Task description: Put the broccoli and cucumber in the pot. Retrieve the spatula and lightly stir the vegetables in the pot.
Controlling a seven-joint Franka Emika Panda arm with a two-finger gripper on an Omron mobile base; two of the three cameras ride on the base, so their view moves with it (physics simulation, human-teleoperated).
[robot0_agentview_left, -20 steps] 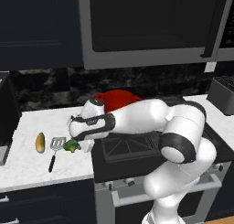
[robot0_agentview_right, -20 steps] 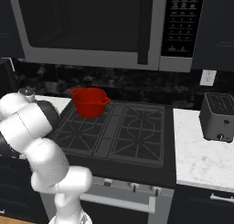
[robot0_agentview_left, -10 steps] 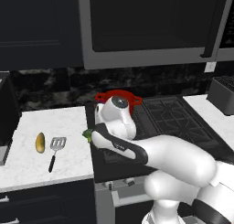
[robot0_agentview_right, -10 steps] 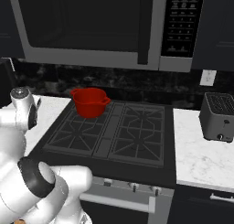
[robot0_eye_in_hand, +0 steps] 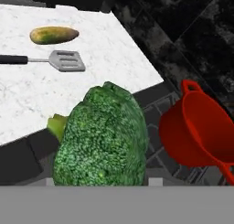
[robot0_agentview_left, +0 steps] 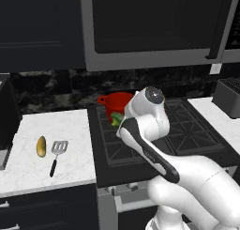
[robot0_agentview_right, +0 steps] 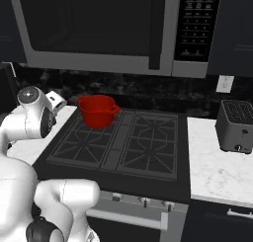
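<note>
Cucumber (robot0_agentview_left: 41, 146) and spatula (robot0_agentview_left: 56, 153) lie near the tabletop's (robot0_agentview_left: 28, 172) middle. The claw (robot0_agentview_left: 117, 120), pinching the broccoli (robot0_agentview_left: 115, 118), hangs over the stove's left edge; the pot (robot0_agentview_left: 116, 104) stands just beyond.

hand (robot0_agentview_left: 118, 121): hidden behind the arm beside the pot; fingers covered by the broccoli in the hand view
broccoli (robot0_eye_in_hand: 103, 138): bottom hidden by the gripper's body
pot (robot0_eye_in_hand: 196, 127): right rim cut off; in the left base view, its right edge is behind the arm
spatula (robot0_eye_in_hand: 48, 60): handle end cut off at left
</note>
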